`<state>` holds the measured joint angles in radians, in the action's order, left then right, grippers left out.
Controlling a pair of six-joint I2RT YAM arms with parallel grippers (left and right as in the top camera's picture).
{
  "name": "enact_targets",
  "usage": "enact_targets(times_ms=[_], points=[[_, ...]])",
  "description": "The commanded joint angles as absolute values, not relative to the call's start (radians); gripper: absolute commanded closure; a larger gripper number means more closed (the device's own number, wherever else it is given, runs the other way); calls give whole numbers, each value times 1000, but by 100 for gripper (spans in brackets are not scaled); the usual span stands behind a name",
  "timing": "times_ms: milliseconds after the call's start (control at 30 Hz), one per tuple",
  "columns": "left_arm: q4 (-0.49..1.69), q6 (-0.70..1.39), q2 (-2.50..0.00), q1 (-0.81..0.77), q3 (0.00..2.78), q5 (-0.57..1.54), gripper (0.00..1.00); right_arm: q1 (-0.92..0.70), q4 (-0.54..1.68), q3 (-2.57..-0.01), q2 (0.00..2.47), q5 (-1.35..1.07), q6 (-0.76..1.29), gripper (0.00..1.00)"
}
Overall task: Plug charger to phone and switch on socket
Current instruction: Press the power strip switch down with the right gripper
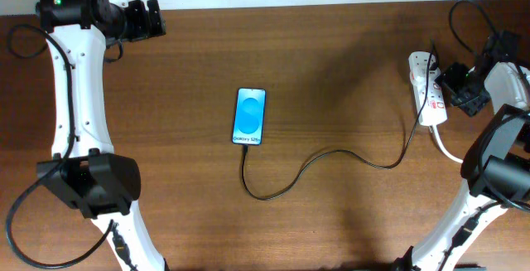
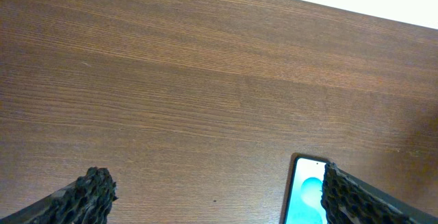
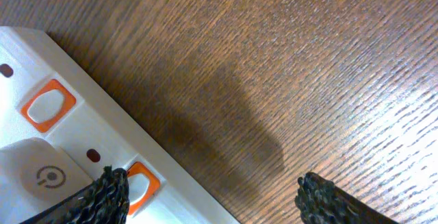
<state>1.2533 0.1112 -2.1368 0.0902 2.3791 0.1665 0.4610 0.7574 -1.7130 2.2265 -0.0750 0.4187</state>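
One step left, seemingly: charger reaches the phone at counter centre and looks plugged. Right gripper, spread wide, hovers over socket; next needs a fingertip pressing the orange switch.

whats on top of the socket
A white plug body sits on the socket, beside two orange switches. One finger of the right hand overlaps a switch; contact underneath is hidden.

Table: brown wood grain, smooth, low sheen. Socket: smooth white plastic, faintly glossy; phone screen glossy. Finger pads: black, matt, rough and knobbly; charger cable matt black.
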Motion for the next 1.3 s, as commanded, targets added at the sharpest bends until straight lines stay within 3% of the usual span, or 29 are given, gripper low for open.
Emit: enact_targets(times_ms=[0,967,1267], points=[[1254,92,-2106,94,2385,156,1,432,800,-1698,2235,-98,406,19],[1254,92,-2106,94,2385,156,1,451,765,-1643,2228,-163,397,20],[1254,92,-2106,94,2385,156,1,595,1044,-1915,2144,-184,261,21]])
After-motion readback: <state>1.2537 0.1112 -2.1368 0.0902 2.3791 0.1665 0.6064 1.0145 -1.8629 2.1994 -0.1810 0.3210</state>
